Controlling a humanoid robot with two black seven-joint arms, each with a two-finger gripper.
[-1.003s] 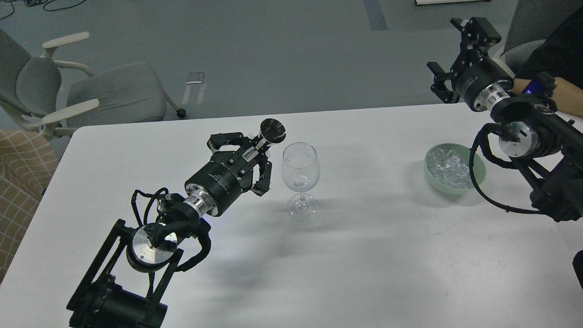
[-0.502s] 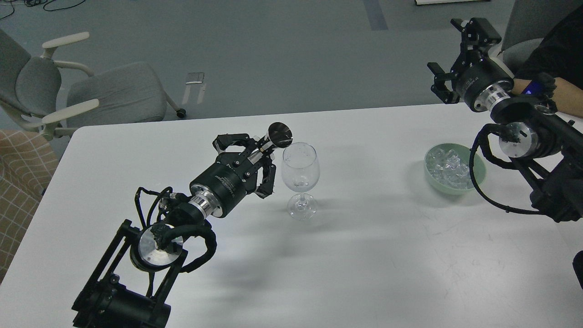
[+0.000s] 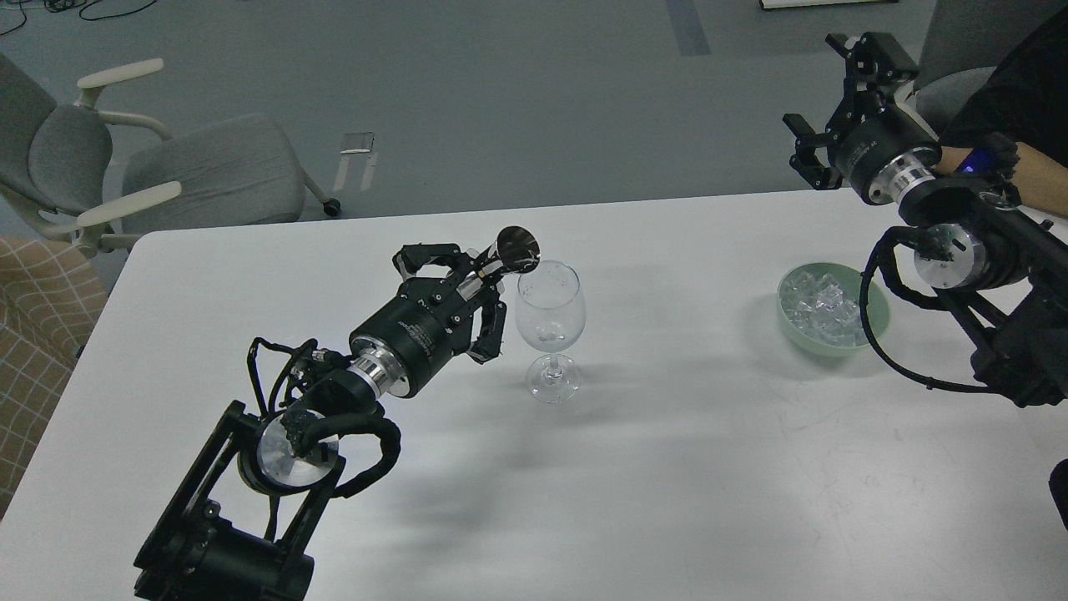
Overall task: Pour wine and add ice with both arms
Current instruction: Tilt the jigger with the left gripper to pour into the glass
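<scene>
A clear wine glass [image 3: 549, 313] stands upright near the middle of the white table [image 3: 667, 484]; a small clear lump lies at the bottom of its bowl. My left gripper [image 3: 469, 286] is shut on the stem of a small shiny metal cup [image 3: 518, 249], tilted with its mouth at the glass's left rim. Ice [image 3: 822, 302] fills a pale green bowl [image 3: 878, 321] at the right. My right gripper [image 3: 837, 98] is open and empty, raised above the table's far right edge, beyond the bowl.
A grey office chair stands beyond the table's far left corner. A person's arm in black [image 3: 1035, 159] reaches in at the right edge, beside my right arm. A checked cloth [image 3: 33, 334] shows at the left edge.
My left gripper moved only slightly right, keeping the metal cup tilted at the glass's left rim. The right arm barely moved.
</scene>
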